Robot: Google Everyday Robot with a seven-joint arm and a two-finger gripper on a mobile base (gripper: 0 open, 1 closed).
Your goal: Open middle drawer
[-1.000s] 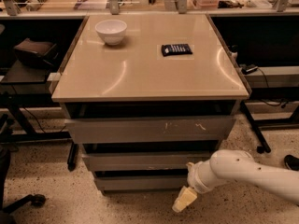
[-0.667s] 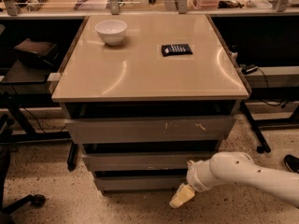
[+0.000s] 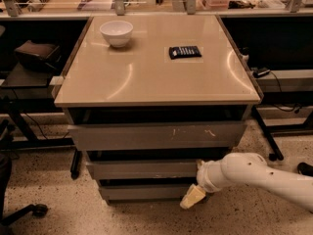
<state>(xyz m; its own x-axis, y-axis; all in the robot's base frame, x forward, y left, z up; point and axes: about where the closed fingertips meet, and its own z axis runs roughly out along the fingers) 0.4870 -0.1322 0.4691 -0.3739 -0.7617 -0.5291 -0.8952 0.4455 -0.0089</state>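
Observation:
The middle drawer (image 3: 142, 169) is the plain grey front panel between the taller scratched drawer front (image 3: 156, 136) above and the small lowest front (image 3: 142, 192) below. It sits nearly flush, with a dark gap above it. My white arm (image 3: 254, 175) comes in from the lower right. The gripper (image 3: 192, 198), with pale yellowish fingers, hangs low in front of the right end of the lowest drawer front, just below the middle drawer's right end.
The beige cabinet top (image 3: 156, 77) holds a white bowl (image 3: 116, 33) at back left and a dark flat packet (image 3: 185, 52) at back right. Dark desks with cables flank the cabinet. A chair wheel (image 3: 39, 210) sits on the speckled floor at left.
The gripper has shifted slightly up along the lower drawer fronts. The drawers have not visibly moved.

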